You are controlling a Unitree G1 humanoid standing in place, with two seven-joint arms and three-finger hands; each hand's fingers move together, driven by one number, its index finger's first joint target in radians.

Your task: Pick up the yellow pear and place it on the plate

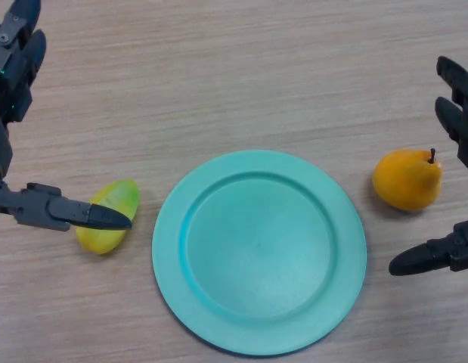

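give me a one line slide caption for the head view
Empty teal plate between a yellow-green fruit by the open left hand and a yellow pear by the open right hand.

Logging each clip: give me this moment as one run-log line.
yellow pear: on table, right of plate | plate: bare | left robot hand: open, at yellow-green fruit | right robot hand: open, beside pear

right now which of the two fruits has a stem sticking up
The orange-yellow pear on the right side of the plate, by the right hand. It has a dark stem at its top; the yellow-green fruit by the left hand shows none.
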